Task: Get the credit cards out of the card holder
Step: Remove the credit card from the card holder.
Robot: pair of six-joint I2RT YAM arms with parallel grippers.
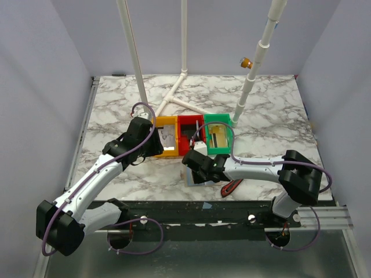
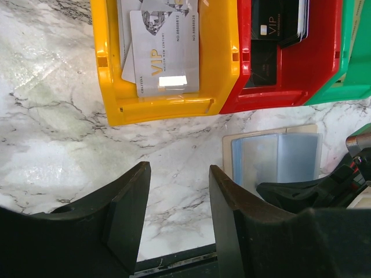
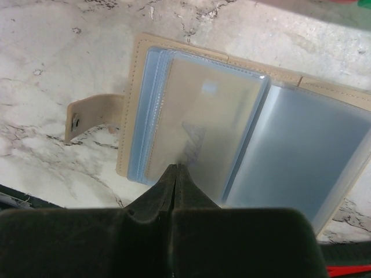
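The credit card (image 3: pixel 203 127), yellowish-gold, sits inside a clear sleeve of the open card holder (image 3: pixel 301 150), directly ahead of the right gripper (image 3: pixel 175 169). Expect a thin, stiff, light card with a slick face. The sleeve film looks soft and likely to cling, so the light holder may lift or slide with the card. Grip the card edge nearest the gripper, not the film. The right gripper is clenched at that edge; whether it pinches card or film cannot be told. The left gripper (image 2: pixel 179 171) is released and empty. The holder lies to its right on the desk (image 2: pixel 58 116), and the yellow bin (image 2: pixel 220 58) stands ahead of it.
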